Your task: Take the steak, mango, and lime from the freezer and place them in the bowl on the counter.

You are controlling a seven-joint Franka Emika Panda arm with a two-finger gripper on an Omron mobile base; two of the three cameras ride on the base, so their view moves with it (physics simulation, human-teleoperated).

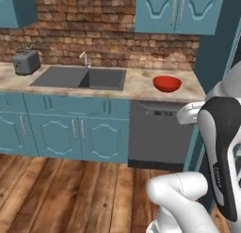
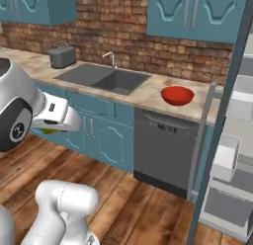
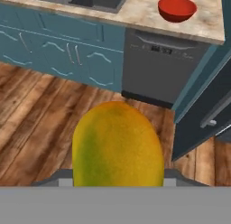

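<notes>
Mango: one rounded yellow fruit with a green tinge, close before the hand camera, above the wooden floor; a yellow-green sliver of it shows under the hand in the right base view.
Gripper: one two-finger claw, closed tight on the mango; its fingertips show at both sides of the fruit.
Bowl: one wide shallow glossy red bowl, standing on the counter near its right end, above the dishwasher, well apart from the mango.
Counter: one beige marbled stone countertop backed by red brick wall.
Freezer: one tall dark slate-blue appliance, door open, light grey shelves and white drawers visible inside.
Dishwasher: one, dark grey, under the counter.
Sink: one dark grey single basin with a flat drainboard on its left, one tap behind it.
Toaster: one, grey, at the counter's left.
</notes>
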